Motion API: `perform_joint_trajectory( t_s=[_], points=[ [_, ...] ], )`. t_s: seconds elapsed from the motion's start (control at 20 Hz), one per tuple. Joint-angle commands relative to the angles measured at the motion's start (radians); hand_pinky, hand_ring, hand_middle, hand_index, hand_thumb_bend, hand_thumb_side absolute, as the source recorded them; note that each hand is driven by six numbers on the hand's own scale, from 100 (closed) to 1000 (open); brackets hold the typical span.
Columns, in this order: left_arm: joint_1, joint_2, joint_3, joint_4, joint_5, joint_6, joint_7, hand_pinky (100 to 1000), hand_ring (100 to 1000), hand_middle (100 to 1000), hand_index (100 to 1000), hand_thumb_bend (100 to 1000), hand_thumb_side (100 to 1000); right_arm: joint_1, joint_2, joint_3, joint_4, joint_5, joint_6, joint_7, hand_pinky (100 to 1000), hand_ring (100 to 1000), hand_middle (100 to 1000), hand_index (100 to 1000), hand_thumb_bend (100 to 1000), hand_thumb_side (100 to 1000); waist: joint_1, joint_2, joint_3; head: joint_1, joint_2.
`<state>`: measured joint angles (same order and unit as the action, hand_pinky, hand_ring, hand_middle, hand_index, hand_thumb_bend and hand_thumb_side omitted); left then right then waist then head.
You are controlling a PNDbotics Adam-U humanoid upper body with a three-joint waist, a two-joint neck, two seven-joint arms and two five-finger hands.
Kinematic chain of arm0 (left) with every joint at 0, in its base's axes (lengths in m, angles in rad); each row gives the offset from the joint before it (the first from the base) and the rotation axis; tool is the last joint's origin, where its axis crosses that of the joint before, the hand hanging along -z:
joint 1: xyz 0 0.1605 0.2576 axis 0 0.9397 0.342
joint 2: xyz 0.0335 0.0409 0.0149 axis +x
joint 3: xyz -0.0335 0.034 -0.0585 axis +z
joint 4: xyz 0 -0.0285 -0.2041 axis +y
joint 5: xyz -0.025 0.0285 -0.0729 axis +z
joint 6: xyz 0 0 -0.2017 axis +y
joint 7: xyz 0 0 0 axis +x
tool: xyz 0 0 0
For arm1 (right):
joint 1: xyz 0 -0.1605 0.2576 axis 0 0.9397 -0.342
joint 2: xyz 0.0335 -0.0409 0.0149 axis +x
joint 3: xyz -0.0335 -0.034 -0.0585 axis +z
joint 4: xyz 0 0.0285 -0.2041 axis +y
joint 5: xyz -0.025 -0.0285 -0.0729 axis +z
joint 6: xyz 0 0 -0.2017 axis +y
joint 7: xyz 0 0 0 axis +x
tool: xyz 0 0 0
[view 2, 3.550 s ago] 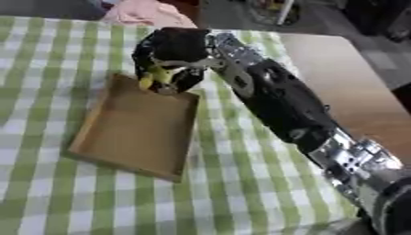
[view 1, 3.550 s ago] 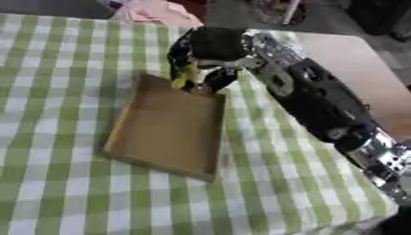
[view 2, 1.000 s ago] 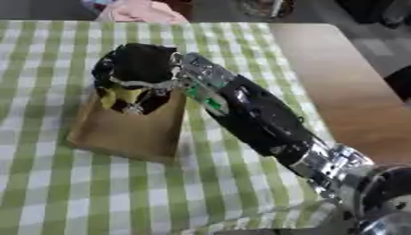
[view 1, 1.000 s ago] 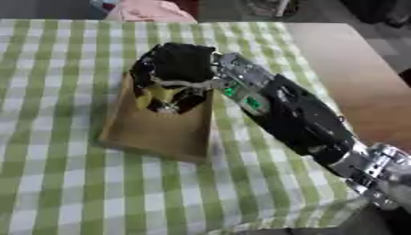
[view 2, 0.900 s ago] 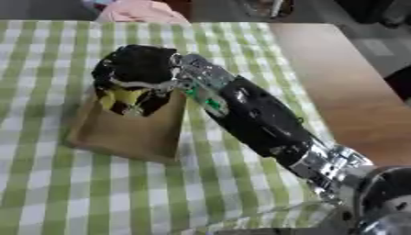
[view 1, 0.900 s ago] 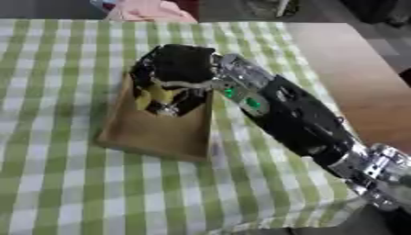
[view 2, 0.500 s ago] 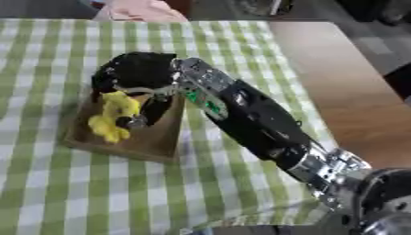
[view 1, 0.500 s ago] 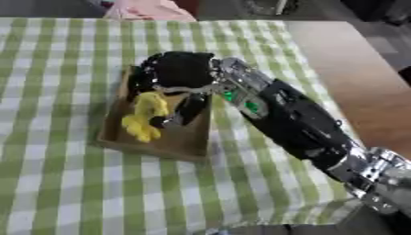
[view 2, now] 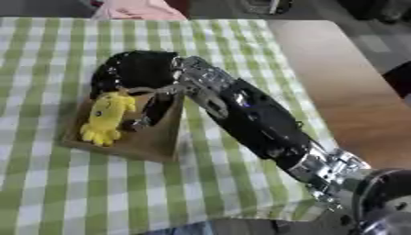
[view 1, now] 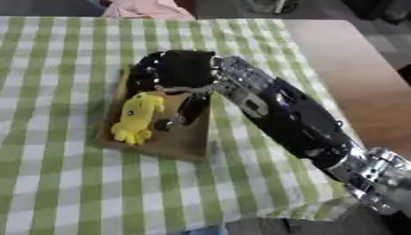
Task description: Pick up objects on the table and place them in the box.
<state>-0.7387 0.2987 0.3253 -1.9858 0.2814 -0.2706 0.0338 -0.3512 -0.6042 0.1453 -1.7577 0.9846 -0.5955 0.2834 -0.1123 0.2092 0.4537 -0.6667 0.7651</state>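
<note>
A yellow plush toy (view 1: 137,117) lies lengthwise in the left half of the shallow brown cardboard box (view 1: 181,141). The box sits on the green checked tablecloth (view 1: 56,179). My right hand (view 1: 173,73) hovers over the box's far end, with its arm coming in from the lower right. Its fingers (view 1: 192,108) reach out nearly level just right of the toy, open and holding nothing. The toy's top end lies close under the hand, and I cannot tell whether they touch. The left hand shows in neither view.
A pink cloth (view 1: 145,8) lies at the table's far edge. Bare wooden tabletop (view 1: 353,69) runs along the right of the tablecloth. My black and silver forearm (view 2: 257,119) crosses the cloth to the right of the box.
The hand was curled on the yellow toy above the box. Its fingers have since opened and the toy has dropped flat into the box. The camera has shifted a little.
</note>
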Motion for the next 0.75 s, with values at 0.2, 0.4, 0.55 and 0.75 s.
perform_joint_trajectory(
  t_s=[0.2, 0.4, 0.55, 0.75],
  points=[
    [-0.007, 0.031, 0.008, -0.014, -0.002, -0.002, -0.002, 682, 746, 747, 615, 173, 417, 0.0, -0.039, -0.049, -0.079, -0.039, 0.034, -0.043, 816, 833, 768, 854, 307, 403, 0.01, -0.013, -0.005, 0.0, 0.005],
    [-0.007, 0.034, 0.01, -0.014, -0.003, -0.006, 0.001, 681, 745, 746, 616, 178, 412, 0.011, -0.059, -0.076, -0.142, -0.095, 0.068, -0.056, 817, 834, 771, 855, 288, 402, 0.013, -0.011, -0.008, 0.0, 0.005],
    [-0.005, 0.036, 0.012, -0.014, -0.004, -0.008, 0.004, 681, 746, 746, 616, 179, 411, 0.024, -0.082, -0.11, -0.21, -0.16, 0.109, -0.094, 805, 818, 763, 850, 173, 558, 0.016, -0.009, -0.013, 0.001, 0.005],
    [0.0, 0.038, 0.015, -0.014, -0.006, -0.009, 0.008, 682, 747, 748, 616, 180, 412, 0.013, -0.114, -0.148, -0.24, -0.325, 0.202, -0.204, 781, 790, 757, 843, 100, 756, 0.02, -0.01, -0.022, 0.006, 0.005]
  ],
)
